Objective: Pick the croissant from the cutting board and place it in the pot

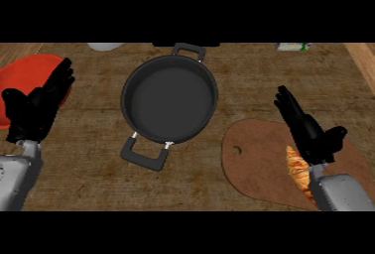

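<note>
A golden croissant lies on the brown cutting board at the lower right, partly hidden by my right wrist. My right hand hangs over the board just above the croissant, fingers straight and pointing away, holding nothing. The black pot with two handles stands at the middle of the counter, left of the board, and nothing lies in it. At the left edge my left hand rests open, fingers up.
A red plate lies at the far left, partly behind my left hand. A pale round object and a small packet sit at the counter's far edge. The wooden counter stretches between pot and board.
</note>
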### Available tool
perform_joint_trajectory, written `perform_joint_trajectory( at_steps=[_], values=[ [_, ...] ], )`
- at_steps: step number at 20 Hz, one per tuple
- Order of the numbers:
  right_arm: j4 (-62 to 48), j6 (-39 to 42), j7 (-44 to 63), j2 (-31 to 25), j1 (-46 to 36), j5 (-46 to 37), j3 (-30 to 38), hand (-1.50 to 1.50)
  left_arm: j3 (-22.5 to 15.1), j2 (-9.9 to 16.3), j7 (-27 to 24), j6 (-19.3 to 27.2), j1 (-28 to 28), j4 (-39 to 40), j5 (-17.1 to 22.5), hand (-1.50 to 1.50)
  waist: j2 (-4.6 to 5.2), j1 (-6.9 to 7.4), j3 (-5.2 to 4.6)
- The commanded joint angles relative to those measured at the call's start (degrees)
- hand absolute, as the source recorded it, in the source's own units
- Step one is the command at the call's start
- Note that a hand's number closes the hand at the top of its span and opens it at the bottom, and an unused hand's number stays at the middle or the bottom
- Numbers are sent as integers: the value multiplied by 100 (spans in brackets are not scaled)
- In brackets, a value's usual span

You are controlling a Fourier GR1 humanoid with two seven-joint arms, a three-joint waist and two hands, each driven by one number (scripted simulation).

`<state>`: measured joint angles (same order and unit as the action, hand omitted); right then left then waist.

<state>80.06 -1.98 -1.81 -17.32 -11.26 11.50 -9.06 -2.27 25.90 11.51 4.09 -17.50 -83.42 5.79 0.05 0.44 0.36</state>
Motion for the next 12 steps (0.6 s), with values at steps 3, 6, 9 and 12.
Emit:
perform_joint_trajectory(
  at_steps=[3, 6, 9, 12],
  values=[
    [201, -78, -281, -1064, -220, -1065, 82, -150, -223, -602, 76, -242, 384, -158, 480, 0, -28, -32, -50],
    [305, -202, -792, -1997, -320, -1978, 168, -150, -485, -1178, 291, -540, 679, -192, 1108, 0, -42, -83, -70],
    [-609, -1296, 329, -2760, 326, -3371, 279, -150, -558, -1302, 335, -497, 848, -253, 1162, 0, -5, -211, -103],
    [-464, -1940, 668, -2532, 476, -4327, -232, -150, -843, -1492, 216, -648, 1075, -275, 1158, 0, -15, -77, -59]
  ],
)
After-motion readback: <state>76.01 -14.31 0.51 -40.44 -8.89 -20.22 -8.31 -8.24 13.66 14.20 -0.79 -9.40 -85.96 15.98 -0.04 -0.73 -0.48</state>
